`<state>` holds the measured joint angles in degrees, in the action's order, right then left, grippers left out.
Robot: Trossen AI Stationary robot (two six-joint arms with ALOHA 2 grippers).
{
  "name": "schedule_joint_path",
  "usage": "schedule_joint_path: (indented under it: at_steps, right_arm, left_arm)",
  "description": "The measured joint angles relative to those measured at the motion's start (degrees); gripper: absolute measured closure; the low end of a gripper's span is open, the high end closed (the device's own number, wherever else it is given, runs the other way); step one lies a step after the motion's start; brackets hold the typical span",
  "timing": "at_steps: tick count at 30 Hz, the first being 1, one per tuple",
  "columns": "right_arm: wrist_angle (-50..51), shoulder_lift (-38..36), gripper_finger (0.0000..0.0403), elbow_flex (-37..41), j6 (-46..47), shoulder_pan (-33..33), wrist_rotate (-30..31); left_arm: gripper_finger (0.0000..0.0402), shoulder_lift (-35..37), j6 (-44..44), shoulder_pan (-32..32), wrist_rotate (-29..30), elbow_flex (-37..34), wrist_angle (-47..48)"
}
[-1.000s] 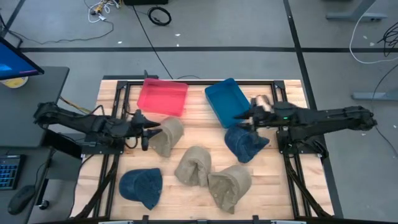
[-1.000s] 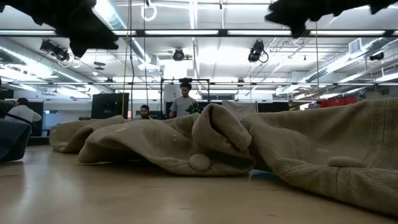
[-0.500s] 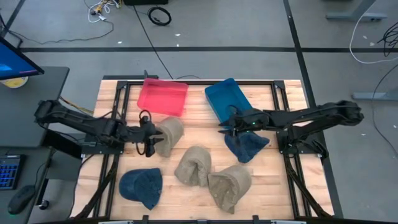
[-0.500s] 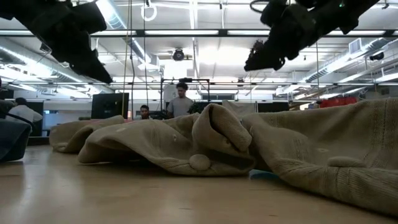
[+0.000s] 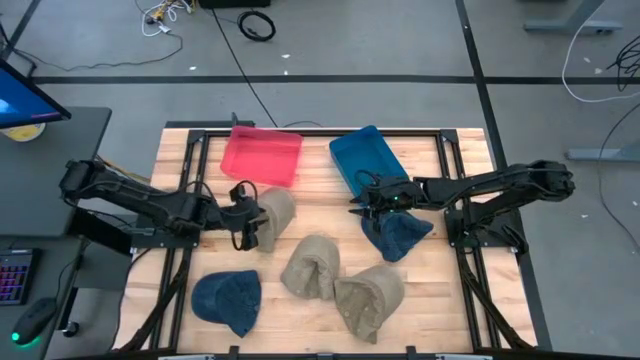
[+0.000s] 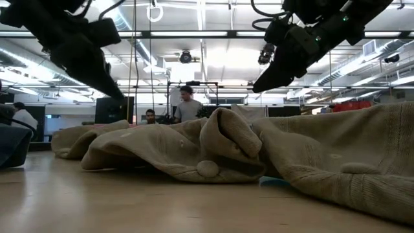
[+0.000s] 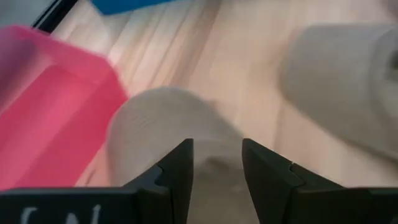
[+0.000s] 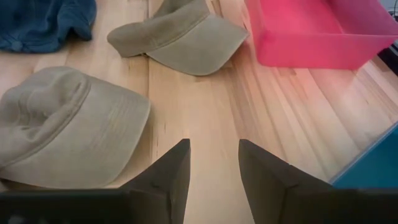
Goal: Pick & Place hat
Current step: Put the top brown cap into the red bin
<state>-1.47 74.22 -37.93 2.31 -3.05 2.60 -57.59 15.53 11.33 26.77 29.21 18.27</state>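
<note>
**Both grippers lowered beside hats, fingers parted, nothing gripped.**
Left gripper (image 5: 243, 214), parted narrowly, is poised at the 9 o'clock edge of a tan hat (image 5: 270, 217); right gripper (image 5: 362, 203), equally parted, is held beside the blue hat (image 5: 397, 232), blue bin (image 5: 364, 162) at 12 o'clock, presumably for sorting.

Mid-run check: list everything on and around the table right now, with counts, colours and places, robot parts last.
Tan hats: three; one below the pink bin, one mid-table, one toward the near edge.
Blue hats: two; one below the blue bin, one at the near left.
Pink bin: one, far side, left of centre.
Blue bin: one, far side, tilted, right of the pink one.
Table: one, light wood with a black frame.
People: a few, in the room behind, low view.
Left gripper: fingers open, at the tan hat by the pink bin.
Right gripper: fingers open, at the upper left edge of the blue hat.
</note>
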Motion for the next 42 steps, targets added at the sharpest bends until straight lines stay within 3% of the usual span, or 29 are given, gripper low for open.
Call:
schedule_joint_path:
  at_steps: [10,16,22,29,35,42]
  right_arm:
    - [-0.49,0.0,0.0263,0.0,-1.29,0.0,0.01]
    - [-1.92,0.0,0.0263,0.0,-1.31,0.02,0.01]
    - [-2.64,0.0,0.0263,0.0,-1.7,0.01,0.01]
    - [-2.37,0.0,0.0263,0.0,-1.68,0.02,-0.01]
    - [-2.13,0.0,0.0263,0.0,-1.29,0.02,-0.01]
    - [-2.25,-0.02,0.0263,0.0,-1.16,0.02,-0.01]
  left_arm:
    - [0.0169,-1.94,-11.79,-8.42,-3.97,-0.02,3.16]
    - [0.0157,-7.62,-12.36,-11.87,-7.4,0.0,3.35]
    - [0.0208,-13.46,-11.68,-13.08,-7.04,0.0,0.78]
    - [0.0379,-13.87,-3.65,-13.42,-5.63,0.2,-1.08]
    - [0.0395,-11.53,3.0,-10.68,-6.06,3.74,0.08]
    - [0.0394,-10.15,10.35,-8.61,-2.28,14.47,6.78]
